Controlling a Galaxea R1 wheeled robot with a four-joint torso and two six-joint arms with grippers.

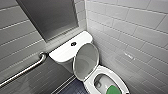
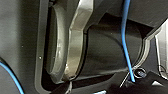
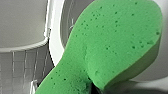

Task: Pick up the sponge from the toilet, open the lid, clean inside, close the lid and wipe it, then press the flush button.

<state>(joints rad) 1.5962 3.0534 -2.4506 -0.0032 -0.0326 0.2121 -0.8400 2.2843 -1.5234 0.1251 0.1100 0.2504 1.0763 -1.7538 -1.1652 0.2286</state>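
Sponge, bright green, porous and peanut-shaped [image 3: 112, 45], is clamped at its narrow middle by the closed right gripper [image 3: 95, 89], down inside the oval bowl of the white glossy ceramic toilet [image 1: 101, 70]. The white oval lid [image 1: 86, 61] stands raised against the rounded tank, whose top carries the small dark round flush button [image 1: 73, 44]. Whether the left gripper [image 2: 150, 82] is open or closed cannot be told.
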